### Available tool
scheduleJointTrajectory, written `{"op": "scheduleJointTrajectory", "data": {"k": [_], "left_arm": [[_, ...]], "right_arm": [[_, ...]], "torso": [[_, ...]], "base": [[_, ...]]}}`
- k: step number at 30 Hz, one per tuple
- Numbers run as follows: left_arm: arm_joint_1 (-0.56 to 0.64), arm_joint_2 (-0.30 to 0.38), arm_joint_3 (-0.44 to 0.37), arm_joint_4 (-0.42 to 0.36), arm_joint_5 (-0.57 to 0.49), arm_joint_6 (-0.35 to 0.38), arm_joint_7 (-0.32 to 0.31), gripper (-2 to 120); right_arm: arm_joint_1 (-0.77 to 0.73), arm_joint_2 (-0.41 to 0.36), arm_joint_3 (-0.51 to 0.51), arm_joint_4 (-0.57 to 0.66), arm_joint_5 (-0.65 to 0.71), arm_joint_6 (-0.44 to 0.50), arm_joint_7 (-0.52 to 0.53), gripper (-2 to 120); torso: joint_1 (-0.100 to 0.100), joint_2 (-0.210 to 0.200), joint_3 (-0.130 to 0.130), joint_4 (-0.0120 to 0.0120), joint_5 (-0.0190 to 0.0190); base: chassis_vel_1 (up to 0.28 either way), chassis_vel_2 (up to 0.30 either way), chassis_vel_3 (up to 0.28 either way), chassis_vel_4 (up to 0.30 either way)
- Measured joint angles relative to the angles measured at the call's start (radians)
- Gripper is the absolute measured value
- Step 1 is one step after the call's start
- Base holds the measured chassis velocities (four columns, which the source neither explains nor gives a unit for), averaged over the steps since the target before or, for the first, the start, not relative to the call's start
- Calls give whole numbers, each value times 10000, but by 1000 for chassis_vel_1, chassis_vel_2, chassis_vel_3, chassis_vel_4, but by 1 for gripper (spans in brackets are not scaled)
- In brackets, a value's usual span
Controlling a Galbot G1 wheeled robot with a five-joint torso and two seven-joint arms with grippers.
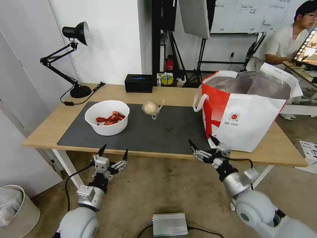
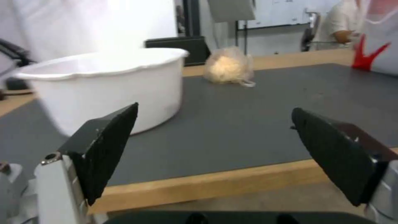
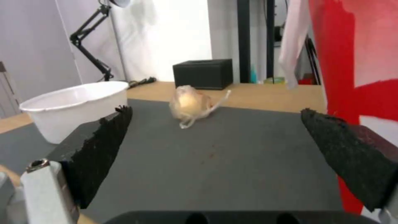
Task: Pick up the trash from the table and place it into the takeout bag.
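A knotted beige plastic-wrapped ball (image 1: 150, 108) lies on the large dark grey mat (image 1: 158, 132) of the light-wood table (image 1: 43, 132), well beyond both grippers. Left of it stands a round white bowl (image 1: 106, 117) holding red shells (image 1: 110, 119). At the mat's right edge stands the large white takeout bag (image 1: 246, 112) with red side panel, foil-lined and open-topped, bearing a small round red logo (image 1: 234, 116); its print is unreadable. The left gripper (image 1: 113, 152) and right gripper (image 1: 201, 143) hover at the table's near edge, fingers spread apart, holding nothing. A black box (image 1: 138, 82) sits at the back.
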Motion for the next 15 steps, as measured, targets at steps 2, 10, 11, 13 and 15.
{"op": "scheduleJointTrajectory", "data": {"k": [2,10,11,13,15], "left_arm": [[-162,88,130,93,-75,16,58,100],[-247,178,155,272,-199,17,171,100],[-247,178,155,272,-199,17,171,100],[-205,140,116,277,-209,17,174,100],[-175,122,93,277,-209,16,175,100]], "right_arm": [[298,-51,-12,-78,244,-180,4,100],[3759,76,-2146,-1506,1535,-1056,66,100],[3759,76,-2146,-1506,1535,-1056,66,100],[5585,710,-3492,-2683,1824,-1214,231,100],[6077,968,-3838,-3102,1857,-1249,267,100]], "torso": [[0,0,-1,-12,0],[0,0,1,-1,-4],[0,0,1,-1,-4],[0,0,0,-7,-3],[1,0,1,-5,-2]], "base": [[0,0,0,0],[0,0,0,0],[0,0,0,0],[0,0,0,0],[0,0,0,0]]}}
